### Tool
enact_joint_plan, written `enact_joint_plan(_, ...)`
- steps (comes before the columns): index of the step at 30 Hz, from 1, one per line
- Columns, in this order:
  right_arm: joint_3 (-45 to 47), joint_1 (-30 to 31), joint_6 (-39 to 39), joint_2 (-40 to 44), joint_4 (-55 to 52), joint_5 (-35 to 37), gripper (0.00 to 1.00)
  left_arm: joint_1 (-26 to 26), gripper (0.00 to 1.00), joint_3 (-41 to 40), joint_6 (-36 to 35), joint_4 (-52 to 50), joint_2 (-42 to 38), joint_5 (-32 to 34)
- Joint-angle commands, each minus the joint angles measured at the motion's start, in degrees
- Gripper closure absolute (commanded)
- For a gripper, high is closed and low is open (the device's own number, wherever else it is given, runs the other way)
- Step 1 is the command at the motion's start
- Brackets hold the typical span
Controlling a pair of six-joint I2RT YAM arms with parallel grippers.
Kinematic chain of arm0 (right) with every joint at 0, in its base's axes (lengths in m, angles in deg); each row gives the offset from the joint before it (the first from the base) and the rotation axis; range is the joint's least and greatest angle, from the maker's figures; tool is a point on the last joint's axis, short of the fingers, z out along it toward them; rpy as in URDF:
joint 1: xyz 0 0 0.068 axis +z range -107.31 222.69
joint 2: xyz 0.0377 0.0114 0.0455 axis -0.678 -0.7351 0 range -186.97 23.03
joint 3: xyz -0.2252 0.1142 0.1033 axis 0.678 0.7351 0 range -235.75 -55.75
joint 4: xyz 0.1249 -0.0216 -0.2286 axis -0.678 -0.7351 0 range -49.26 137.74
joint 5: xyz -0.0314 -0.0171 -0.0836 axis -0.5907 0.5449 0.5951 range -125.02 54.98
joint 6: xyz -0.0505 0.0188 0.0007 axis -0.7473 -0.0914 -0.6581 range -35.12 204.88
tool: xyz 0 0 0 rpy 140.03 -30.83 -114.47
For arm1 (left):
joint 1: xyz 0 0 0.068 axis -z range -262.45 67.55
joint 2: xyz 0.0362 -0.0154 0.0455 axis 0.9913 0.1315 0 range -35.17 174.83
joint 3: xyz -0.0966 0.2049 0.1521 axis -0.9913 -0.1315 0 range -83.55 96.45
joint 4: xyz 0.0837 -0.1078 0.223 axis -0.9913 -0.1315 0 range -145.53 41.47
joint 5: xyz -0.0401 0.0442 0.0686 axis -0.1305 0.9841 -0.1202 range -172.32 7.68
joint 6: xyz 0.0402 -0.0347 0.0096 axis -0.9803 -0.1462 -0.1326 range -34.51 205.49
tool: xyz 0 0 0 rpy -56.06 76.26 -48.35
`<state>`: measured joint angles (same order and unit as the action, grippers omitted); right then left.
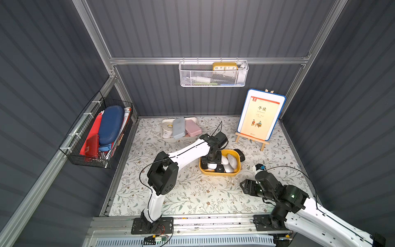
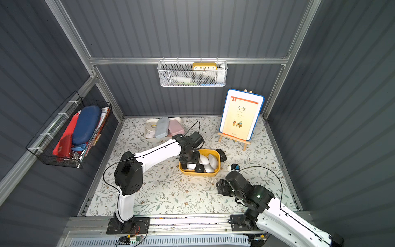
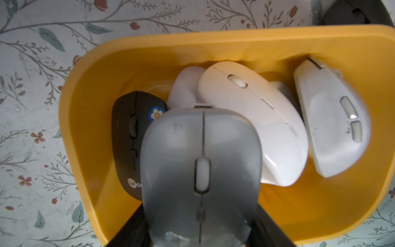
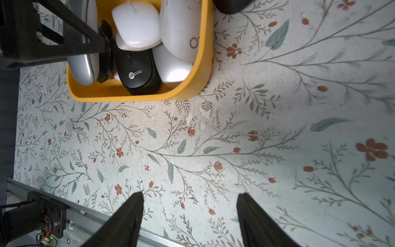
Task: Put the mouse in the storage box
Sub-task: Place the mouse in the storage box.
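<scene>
Gripping the grey mouse (image 3: 201, 171) by its sides, my left jaws are holding it low inside the storage box (image 1: 220, 173), just right of centre in both top views. It is crowding the box's left wall, overlapping a black mouse (image 3: 128, 139) and a white mouse (image 3: 252, 119). A second white mouse (image 3: 333, 119) is lying along the right wall. Another black mouse (image 1: 241, 154) is sitting just beside the box's upper right corner. My right jaws are standing open over floral tabletop (image 4: 213, 149) at lower right, well apart from the box.
</scene>
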<state>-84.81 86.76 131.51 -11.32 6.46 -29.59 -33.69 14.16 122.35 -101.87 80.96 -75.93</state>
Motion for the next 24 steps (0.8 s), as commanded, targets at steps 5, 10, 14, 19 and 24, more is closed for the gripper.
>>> enact_joint_plan(5,-0.2,-0.2,-0.2,0.8,-0.6,0.7,0.27,-1.5,0.35,1.9,-1.4,-0.3,4.2,-1.6)
enact_joint_plan(10,0.6,-0.3,-0.1,1.5,-0.1,0.4,0.27,-1.8,0.32,1.5,-1.5,-0.8,5.1,-0.1)
enact_joint_plan(14,1.0,-0.3,0.1,1.5,0.4,-0.1,0.26,-2.0,0.24,1.3,-1.0,-1.0,5.1,1.0)
enact_joint_plan(19,-0.5,-0.2,-1.1,1.0,-0.4,2.1,0.26,-2.2,0.15,3.5,-1.2,-2.8,2.6,2.6)
enact_joint_plan(24,-7.4,-1.4,-4.5,-5.8,-2.0,8.7,0.25,-2.2,0.08,8.9,-1.8,-5.4,-1.6,5.2)
